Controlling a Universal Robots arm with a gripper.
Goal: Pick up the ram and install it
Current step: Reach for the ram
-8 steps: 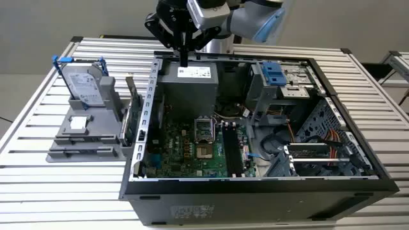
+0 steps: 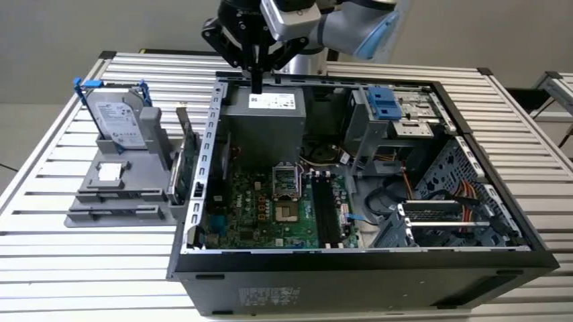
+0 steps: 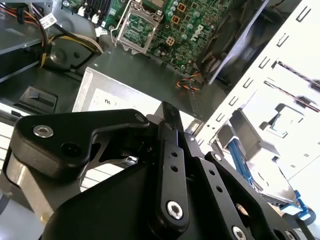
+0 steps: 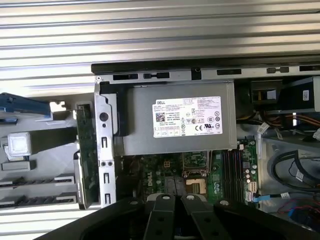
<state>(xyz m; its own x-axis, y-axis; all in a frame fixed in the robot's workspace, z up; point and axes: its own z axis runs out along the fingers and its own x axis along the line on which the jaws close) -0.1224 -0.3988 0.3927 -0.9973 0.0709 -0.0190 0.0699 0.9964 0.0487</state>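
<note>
The job has hardly begun, by the look of it. The claw [image 2: 257, 87] hangs over the far rim of the open computer case [image 2: 358, 285], just above the grey power supply [image 2: 264, 127], which also lies directly beneath it in the first wrist view. Its two fingers look pressed together, and nothing shows between them.

The ram [image 2: 182, 127], as best I can judge, is in the long, low holders at the near end of the grey rack [image 2: 117, 198]. It sits close to the case's outer wall, on the exterior view's left, near the left part of the slatted surface [image 2: 54, 235]. A larger green card [image 2: 184, 176] stands between it and the case. A silver hard drive [image 2: 121, 115] stands in the same rack, farther from the case.

Inside the case, the long dark memory slots [image 2: 324, 211] on the motherboard [image 2: 264, 208] appear empty. Nothing has been gripped or lifted. Both the pick-up and the seating of the stick remain to be done.
</note>
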